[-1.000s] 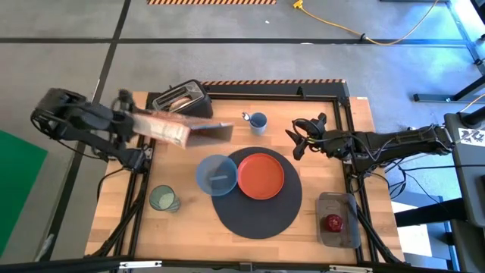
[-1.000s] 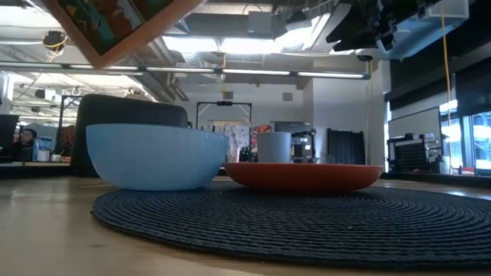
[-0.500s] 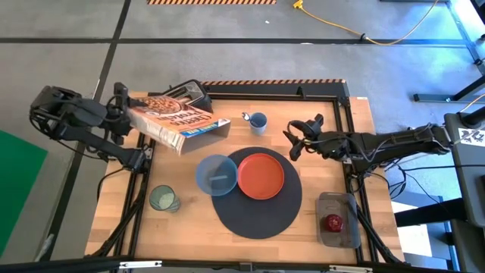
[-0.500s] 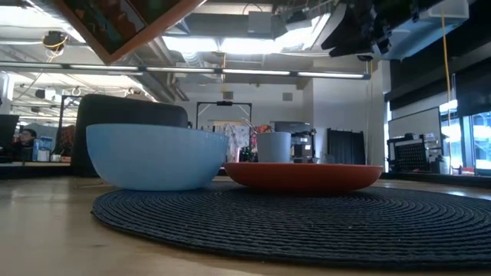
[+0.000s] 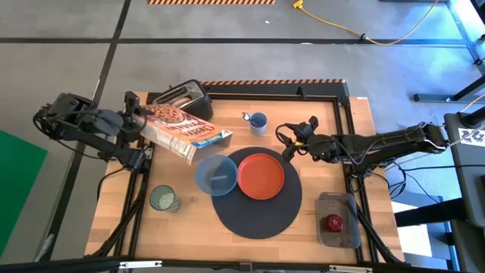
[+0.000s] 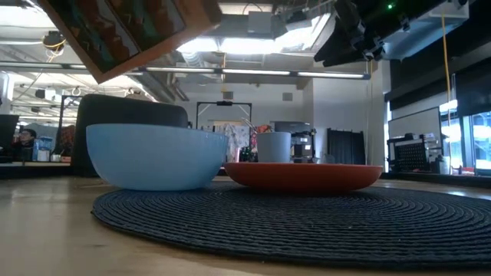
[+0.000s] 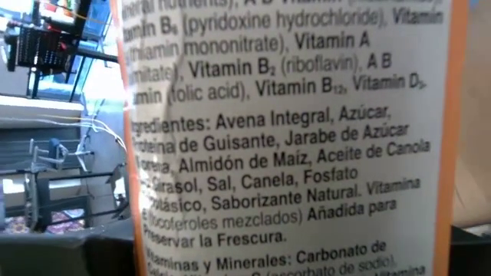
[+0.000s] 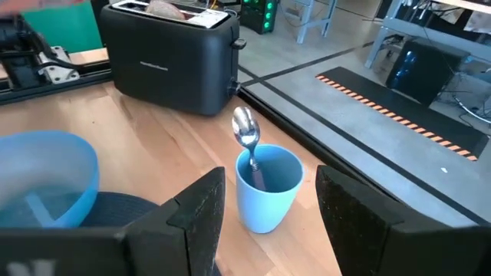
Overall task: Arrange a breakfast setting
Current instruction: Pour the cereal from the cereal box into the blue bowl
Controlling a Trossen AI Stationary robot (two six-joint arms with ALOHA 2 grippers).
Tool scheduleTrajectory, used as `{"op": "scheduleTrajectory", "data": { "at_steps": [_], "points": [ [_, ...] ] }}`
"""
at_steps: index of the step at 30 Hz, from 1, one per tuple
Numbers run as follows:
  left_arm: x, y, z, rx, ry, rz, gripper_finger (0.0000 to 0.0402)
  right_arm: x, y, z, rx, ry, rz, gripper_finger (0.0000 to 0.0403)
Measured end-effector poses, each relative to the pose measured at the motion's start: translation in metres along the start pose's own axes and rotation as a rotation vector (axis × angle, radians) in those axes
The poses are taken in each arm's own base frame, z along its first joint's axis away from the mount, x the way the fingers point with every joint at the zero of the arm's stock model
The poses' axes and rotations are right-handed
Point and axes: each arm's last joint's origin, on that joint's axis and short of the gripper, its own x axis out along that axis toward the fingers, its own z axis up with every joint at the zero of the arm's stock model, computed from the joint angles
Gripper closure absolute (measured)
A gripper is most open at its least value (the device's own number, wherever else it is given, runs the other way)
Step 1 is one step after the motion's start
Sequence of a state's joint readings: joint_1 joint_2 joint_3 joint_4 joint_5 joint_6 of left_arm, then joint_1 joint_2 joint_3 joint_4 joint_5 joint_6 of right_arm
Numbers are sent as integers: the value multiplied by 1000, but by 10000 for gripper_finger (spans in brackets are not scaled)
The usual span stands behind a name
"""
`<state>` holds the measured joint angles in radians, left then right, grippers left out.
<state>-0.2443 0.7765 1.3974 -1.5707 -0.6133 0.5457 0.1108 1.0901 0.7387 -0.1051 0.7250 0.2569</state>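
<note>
My left gripper (image 5: 140,121) is shut on the orange cereal box (image 5: 182,129), held in the air at the table's far left, past the translucent blue bowl (image 5: 216,174). The bowl and the orange plate (image 5: 261,176) sit on the round dark-grey mat (image 5: 258,208). My right gripper (image 5: 289,142) is open and empty, above the table just right of the blue cup (image 8: 265,188) with the spoon (image 8: 245,130) standing in it. The green glass cup (image 5: 163,199) stands near left. The red apple (image 5: 333,222) lies in a grey tray. Toast (image 8: 165,8) sits in the black toaster (image 5: 182,97). My left gripper holds the cereal box by its end toward the table's left (image 5: 154,121), coming slanted down from the left. The box's narrow printed side (image 7: 284,153) fills the wrist view and hides the fingers. The box is lifted clear and tilted, its free end (image 5: 216,140) near the bowl's far rim.
The toaster stands at the far edge behind the box. The grey tray (image 5: 341,205) sits at the near right corner. A raised black frame (image 5: 345,98) borders the table. Bare wood lies between the green cup and the mat.
My left gripper has barely moved, only turning the cereal box so its printed face shows from above. My right gripper has moved left toward the blue cup, still open.
</note>
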Motion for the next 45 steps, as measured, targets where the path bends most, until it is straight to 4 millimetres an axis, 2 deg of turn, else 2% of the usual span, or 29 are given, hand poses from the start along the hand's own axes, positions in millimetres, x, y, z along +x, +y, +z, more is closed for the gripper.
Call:
{"op": "scheduleTrajectory", "data": {
  "at_steps": [5,20,24,29,45],
  "points": [
    [7,-5,1,37,32,-4,147,0,0,0,0,0,0,210],
    [7,-4,1,168,57,29,146,0,1,4,33,-37,3,210],
    [7,-4,1,189,58,29,146,7,11,7,59,-73,92,210],
    [7,-4,1,229,58,28,146,23,27,3,-5,-102,164,210],
    [7,-4,1,384,53,15,146,23,27,11,27,-182,122,210]
  ]
}}
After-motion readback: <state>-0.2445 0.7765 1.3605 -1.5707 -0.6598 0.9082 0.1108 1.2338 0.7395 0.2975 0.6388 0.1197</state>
